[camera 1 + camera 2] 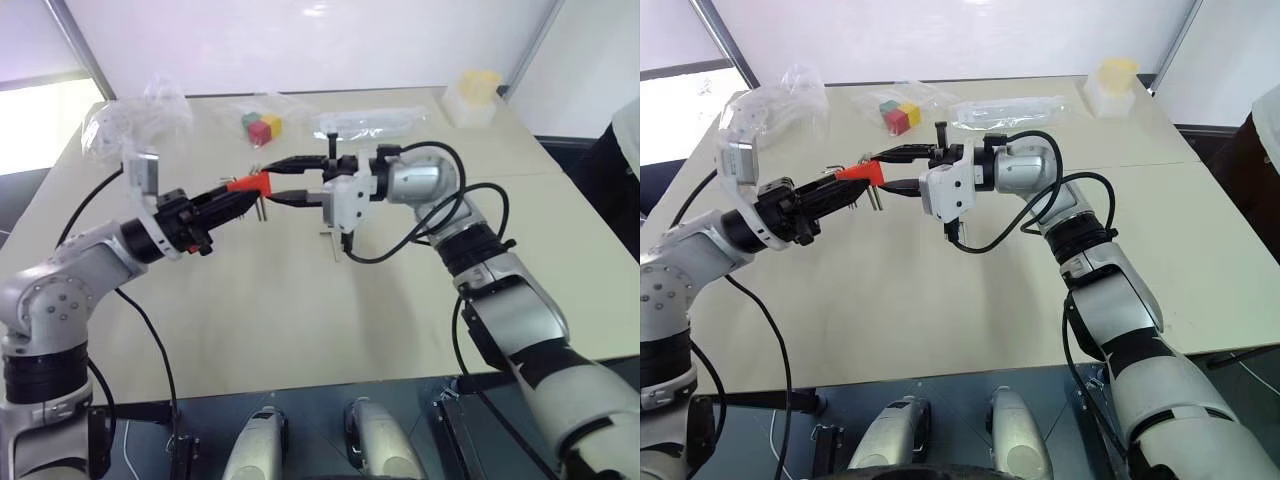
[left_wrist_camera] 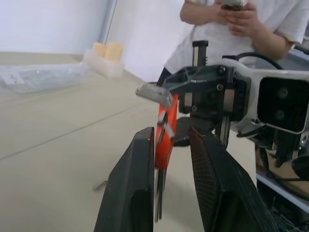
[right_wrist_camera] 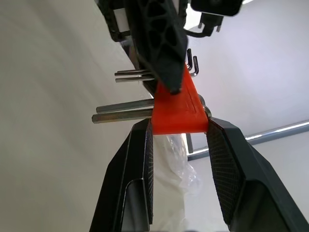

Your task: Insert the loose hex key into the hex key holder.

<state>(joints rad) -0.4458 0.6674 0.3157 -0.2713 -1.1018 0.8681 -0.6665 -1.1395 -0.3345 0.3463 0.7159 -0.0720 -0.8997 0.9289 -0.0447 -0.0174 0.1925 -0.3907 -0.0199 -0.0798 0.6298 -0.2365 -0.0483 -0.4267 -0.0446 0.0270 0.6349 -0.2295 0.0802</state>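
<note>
1. Head views: over a pale beige table [image 1: 300, 300] the two arms meet in the air; the left gripper [image 1: 240, 197] and the right gripper [image 1: 285, 180] both reach the small orange-red plastic hex key holder [image 1: 252, 183], which is lifted above the table between them; thin grey keys hang down from the block; behind lie a cluster of red, green and yellow cubes [image 1: 261, 126], crumpled clear plastic bags [image 1: 140, 115], a long clear plastic sleeve [image 1: 370, 122] and a pale yellow box [image 1: 472, 95]; a small grey metal piece [image 1: 328, 238] lies on the table under the right wrist, too small to tell if it is the loose hex key.

2. Left wrist view: the left fingers [image 2: 135, 193] stand a little apart, with the orange-red block [image 2: 165, 135] between their tips; I cannot tell if they press it; here a person [image 2: 241, 24] in a white shirt stands behind the table; the same small metal bit [image 2: 100, 184] lies on the table.

3. Right wrist view: the right fingers [image 3: 140, 164] are partly open and closed on the wide end of the holder [image 3: 178, 113]; it looks like a wedge, with several grey keys [image 3: 123, 111] sticking out to one side in pairs, some with bent ends; one black finger of the left gripper [image 3: 161, 48] touches its narrow end.
</note>
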